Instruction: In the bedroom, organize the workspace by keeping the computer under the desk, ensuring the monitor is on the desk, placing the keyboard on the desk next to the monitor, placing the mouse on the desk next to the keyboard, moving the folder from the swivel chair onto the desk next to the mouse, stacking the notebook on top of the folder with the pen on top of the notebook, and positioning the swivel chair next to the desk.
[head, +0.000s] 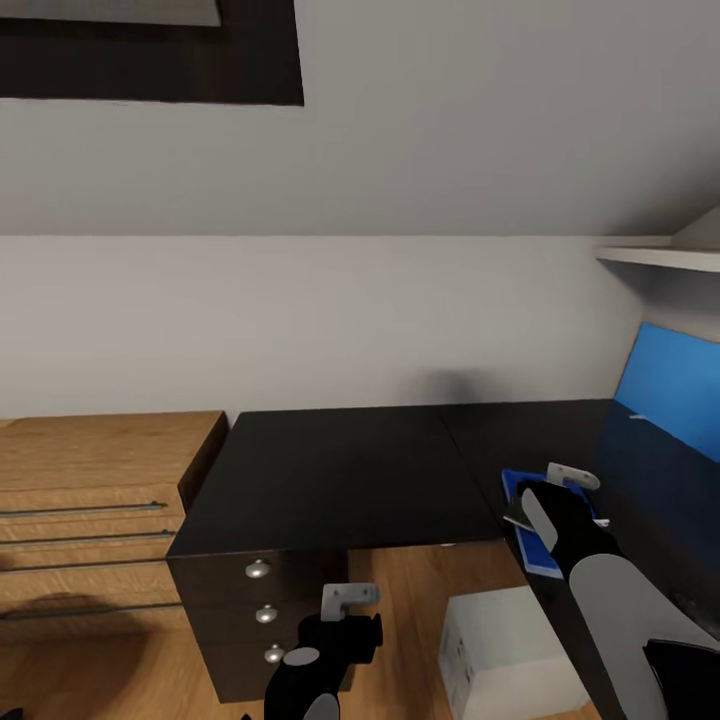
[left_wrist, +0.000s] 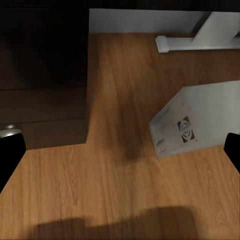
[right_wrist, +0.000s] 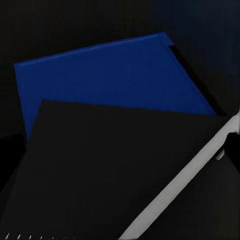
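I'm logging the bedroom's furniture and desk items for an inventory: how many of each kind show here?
Desks: 2, the black cabinet desk and the desk with the blue panel.
Wooden drawer units: 1.
Computers: 1.
Folders: 1.
Notebooks: 1.
Pens: 1.
Total: 7.

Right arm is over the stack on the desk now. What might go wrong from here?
1. The pen crosses a corner of the notebook at a slant, so it may roll off if nudged.
2. The folder seems to sit at the front edge of the desk; a bump from the right gripper might slide the stack off.
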